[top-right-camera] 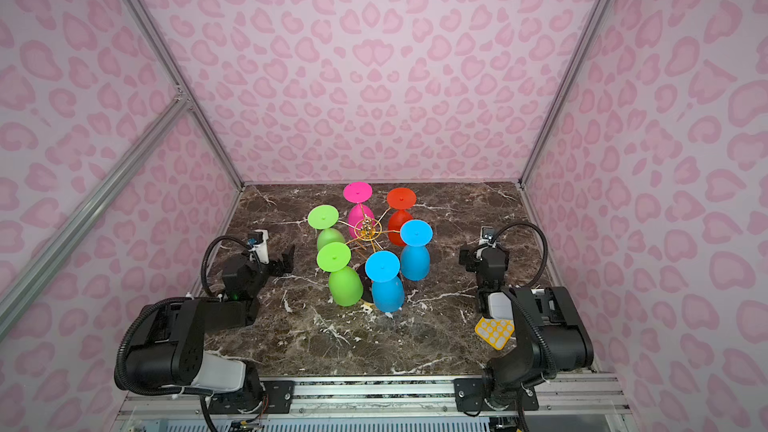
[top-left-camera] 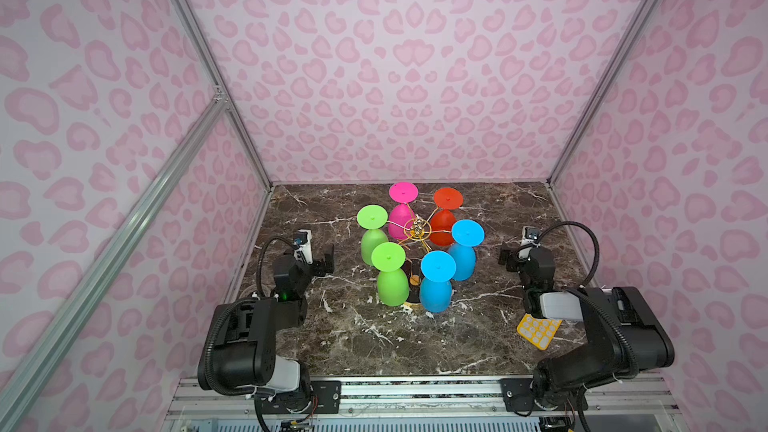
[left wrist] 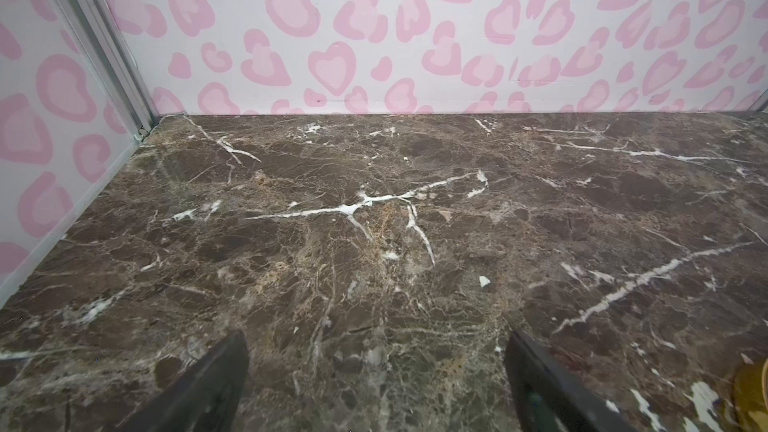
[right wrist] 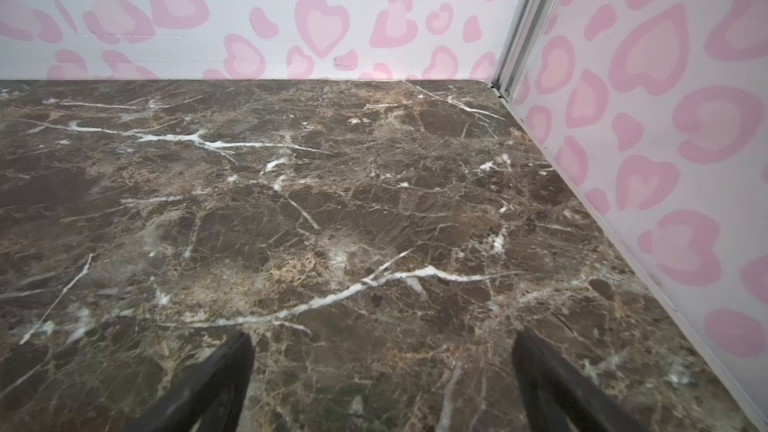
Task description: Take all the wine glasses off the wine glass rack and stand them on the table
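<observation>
- Marble table (top-left-camera: 365,342), dark brown with white veins, carries everything.
- Left gripper (top-left-camera: 328,258) sits left of the rack and apart from it. Its jaws are spread wide and hold nothing, and its wrist view shows only bare marble between the fingers (left wrist: 216,384).
- Gold wire rack (top-left-camera: 415,229) stands mid-table. Hung on it upside down, feet up, are two green glasses (top-left-camera: 388,256), a pink glass (top-left-camera: 403,192), a red glass (top-left-camera: 448,198) and two blue glasses (top-left-camera: 437,265).
- Right gripper (top-left-camera: 505,257) sits well right of the rack, jaws wide apart, empty.
- Yellow pad (top-left-camera: 536,331) lies partly under the right arm; its white marks are too small to read.
</observation>
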Controlling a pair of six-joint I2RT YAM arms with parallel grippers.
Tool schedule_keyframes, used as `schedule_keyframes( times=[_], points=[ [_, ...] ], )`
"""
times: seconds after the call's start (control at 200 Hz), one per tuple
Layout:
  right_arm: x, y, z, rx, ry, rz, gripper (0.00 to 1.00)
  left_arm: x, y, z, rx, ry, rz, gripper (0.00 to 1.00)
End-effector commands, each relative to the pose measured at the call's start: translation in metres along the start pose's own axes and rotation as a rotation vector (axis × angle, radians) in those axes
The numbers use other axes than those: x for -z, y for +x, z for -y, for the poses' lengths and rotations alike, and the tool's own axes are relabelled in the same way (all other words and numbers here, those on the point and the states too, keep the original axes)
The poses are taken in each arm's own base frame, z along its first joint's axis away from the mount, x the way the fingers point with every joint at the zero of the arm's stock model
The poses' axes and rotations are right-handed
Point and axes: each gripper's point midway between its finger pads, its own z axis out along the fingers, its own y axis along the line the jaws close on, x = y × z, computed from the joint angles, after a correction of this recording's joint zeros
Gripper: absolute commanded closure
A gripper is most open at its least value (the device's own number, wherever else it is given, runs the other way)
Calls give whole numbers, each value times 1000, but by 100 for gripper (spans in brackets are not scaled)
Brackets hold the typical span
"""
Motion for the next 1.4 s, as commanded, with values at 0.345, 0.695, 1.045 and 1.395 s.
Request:
schedule_keyframes(
  times=[0.345,0.695,1.045,1.395],
  points=[
    [0,-8,0,-10,-1,32,1,0,-6,-1,-11,-3,21,3],
    [0,-8,1,-10,0,32,1,0,-6,-1,-11,-4,21,3],
    [4,-29,18,-43,106,23,1,7,-18,-3,-1,-30,41,3],
    [58,-98,35,-688,-139,-61,2,70,-107,-21,170,-202,133,3]
  ],
)
